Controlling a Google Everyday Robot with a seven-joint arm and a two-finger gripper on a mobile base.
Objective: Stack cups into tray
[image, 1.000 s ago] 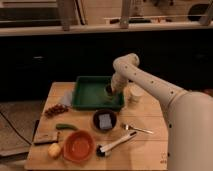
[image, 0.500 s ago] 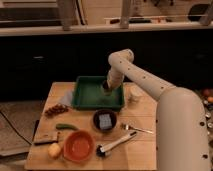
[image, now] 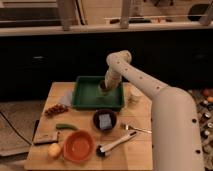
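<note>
The dark-green tray [image: 86, 95] lies at the back of the wooden table. My gripper [image: 104, 87] reaches down over the tray's right half and is shut on the dark olive-brown cup [image: 103, 86], which sits just above or on the tray floor; I cannot tell which. The cream-white cup [image: 134, 95] stands on the table just right of the tray, apart from the gripper. My white arm [image: 131, 75] arches over from the right and hides part of the tray's back rim.
In front of the tray stands a dark bowl with a blue square [image: 105, 120]. An orange bowl [image: 78, 146], a yellow fruit [image: 54, 149], a white-handled tool [image: 116, 144], a spoon [image: 136, 129], a green pod [image: 66, 127] and red grapes [image: 56, 109] lie around it.
The gripper with the dark cup has shifted left and a little back, from the tray's right edge further over the tray. The cream cup has stayed put.
</note>
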